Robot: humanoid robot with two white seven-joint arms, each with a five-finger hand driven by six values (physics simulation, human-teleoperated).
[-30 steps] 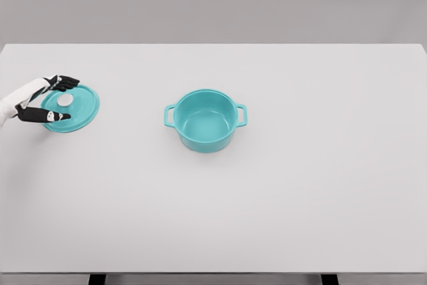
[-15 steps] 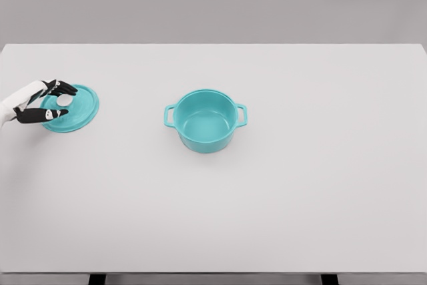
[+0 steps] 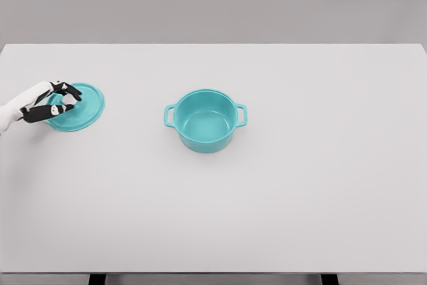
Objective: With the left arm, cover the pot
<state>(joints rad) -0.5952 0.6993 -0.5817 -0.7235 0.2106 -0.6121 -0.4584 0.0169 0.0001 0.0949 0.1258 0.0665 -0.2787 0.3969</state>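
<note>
At the far left of the white counter [image 3: 300, 198], the left hand [image 3: 50, 103] is closing its black fingers [image 3: 41, 113] over the knob side of the teal lid [image 3: 80, 107], which is lying nearly flat, while the open teal pot [image 3: 205, 121] is sitting upright well apart near the middle, its two handles pointing left and right.

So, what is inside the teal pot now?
The pot is open and only its bare teal floor and walls show; nothing lies inside. Its lid sits far left on the table, the left robot hand covering its knob.
</note>
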